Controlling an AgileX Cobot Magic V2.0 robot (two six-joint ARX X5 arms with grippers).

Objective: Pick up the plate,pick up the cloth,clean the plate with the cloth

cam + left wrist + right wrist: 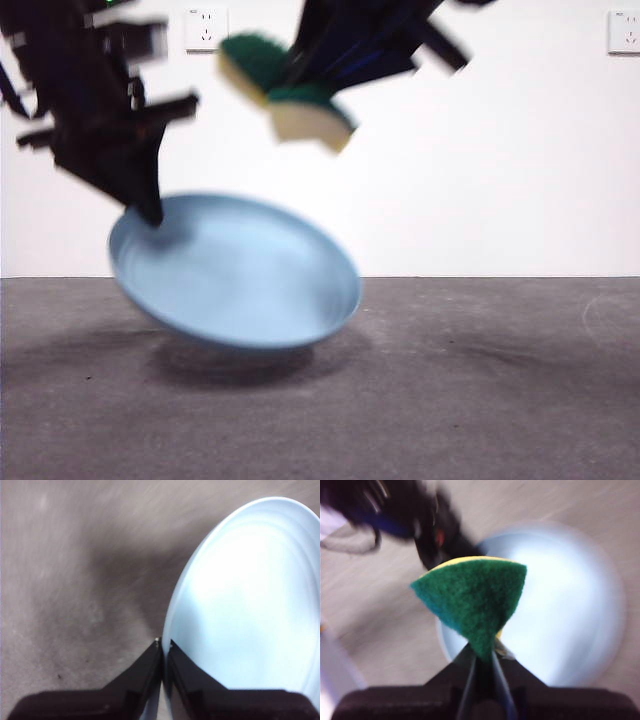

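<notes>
The light-blue plate [240,275] hangs tilted above the grey table, its left rim pinched by my left gripper [150,212]. In the left wrist view the jaws [163,642] are shut on the plate's rim [240,605]. My right gripper [290,85] is high at the top centre, shut on the cloth, a yellow sponge with a green scouring layer [300,105], squeezed and folded. In the right wrist view the green sponge [475,597] sticks out of the shut jaws [482,655] above the plate [560,605]. The sponge is apart from the plate.
The grey table [480,380] runs to a white wall with two sockets [205,28]. The plate's shadow [230,360] lies under it on the table. The left arm [420,525] shows blurred in the right wrist view.
</notes>
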